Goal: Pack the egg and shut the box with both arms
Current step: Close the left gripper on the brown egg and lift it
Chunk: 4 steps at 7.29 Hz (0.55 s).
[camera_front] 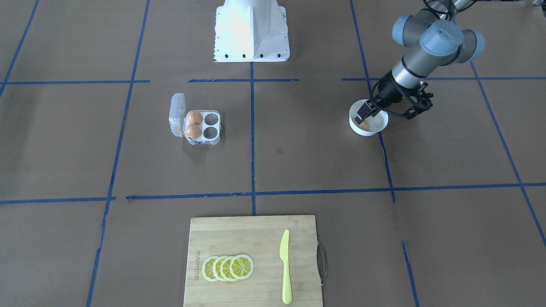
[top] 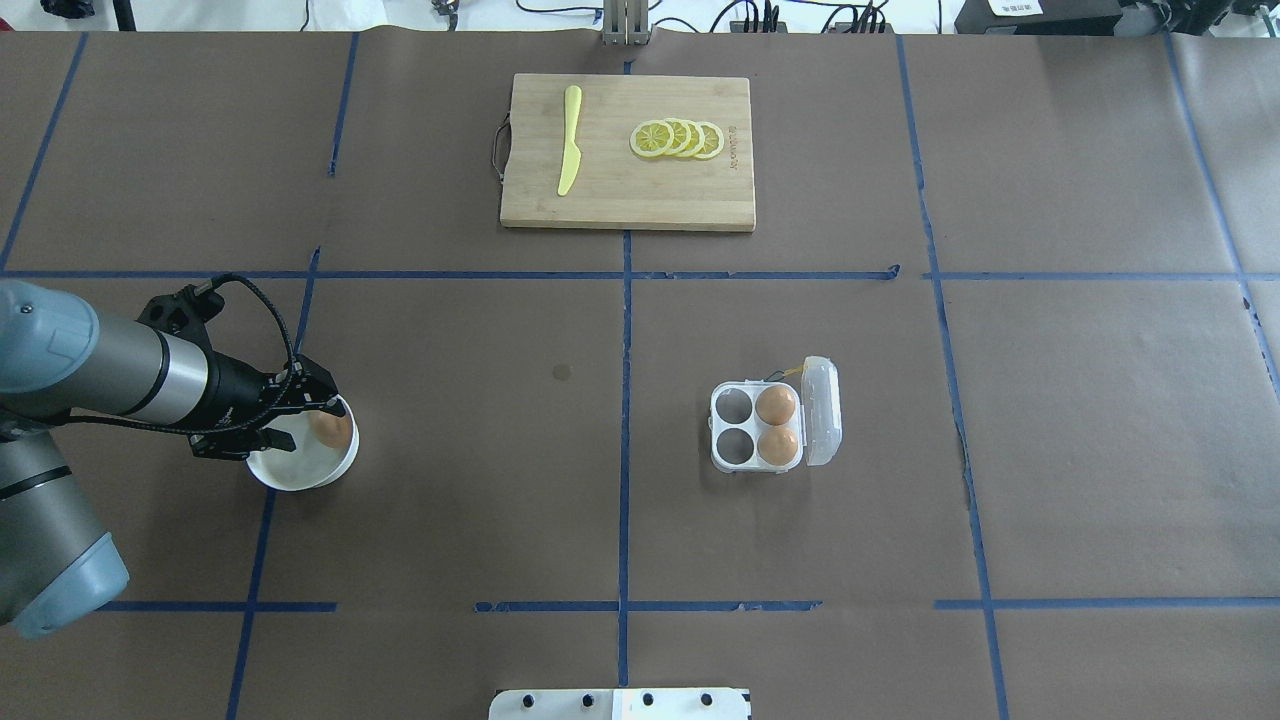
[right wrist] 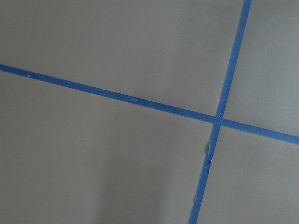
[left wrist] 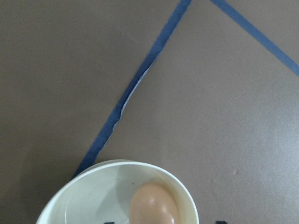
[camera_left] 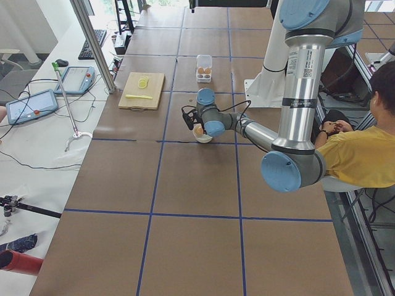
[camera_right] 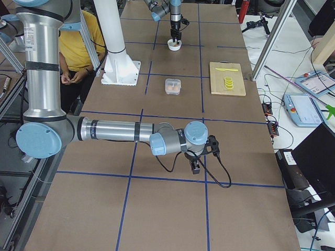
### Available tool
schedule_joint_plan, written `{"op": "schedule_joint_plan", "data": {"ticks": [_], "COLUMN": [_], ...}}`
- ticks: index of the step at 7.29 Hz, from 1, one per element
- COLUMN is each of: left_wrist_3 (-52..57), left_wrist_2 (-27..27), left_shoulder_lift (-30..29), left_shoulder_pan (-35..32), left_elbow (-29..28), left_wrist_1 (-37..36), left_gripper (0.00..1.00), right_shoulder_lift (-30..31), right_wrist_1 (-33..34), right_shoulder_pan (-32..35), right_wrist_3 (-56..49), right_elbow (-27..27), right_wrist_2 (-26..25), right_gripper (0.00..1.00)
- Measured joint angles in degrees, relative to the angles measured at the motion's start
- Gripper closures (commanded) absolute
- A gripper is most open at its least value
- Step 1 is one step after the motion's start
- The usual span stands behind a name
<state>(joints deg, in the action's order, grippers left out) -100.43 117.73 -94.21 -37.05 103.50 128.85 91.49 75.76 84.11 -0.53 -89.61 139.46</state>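
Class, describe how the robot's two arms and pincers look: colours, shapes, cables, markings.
Silver-grey tubes with rounded light blue joint caps form the left arm and right arm. The left pincer and right pincer are black, each with a looping black cable. A small label marks the left arm.

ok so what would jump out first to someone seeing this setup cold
The left gripper hangs in the white bowl on the robot's left side of the table, fingers open over the single egg inside. Mid-table sits the box, lid open, with two eggs in the cells by the hinge and two cells empty. At the far edge, a wooden cutting board carries lemon slices and a yellow knife.
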Motion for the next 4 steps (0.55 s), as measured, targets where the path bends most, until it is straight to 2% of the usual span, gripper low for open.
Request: {"op": "schedule_joint_plan", "data": {"ticks": [4], "left_wrist_3": [0.11], "left_wrist_2": [-0.47], "left_shoulder_lift": [-0.14], "left_shoulder_pan": [0.63], "left_elbow": [-0.99], "left_wrist_1": [0.00], "left_gripper": [0.32], "right_shoulder_lift": [0.00], "right_wrist_1": [-0.06], "right_shoulder_pan": [0.00], "right_wrist_3": [0.00], "right_elbow": [-0.31], "right_wrist_2": [-0.04], "right_gripper": [0.00]}}
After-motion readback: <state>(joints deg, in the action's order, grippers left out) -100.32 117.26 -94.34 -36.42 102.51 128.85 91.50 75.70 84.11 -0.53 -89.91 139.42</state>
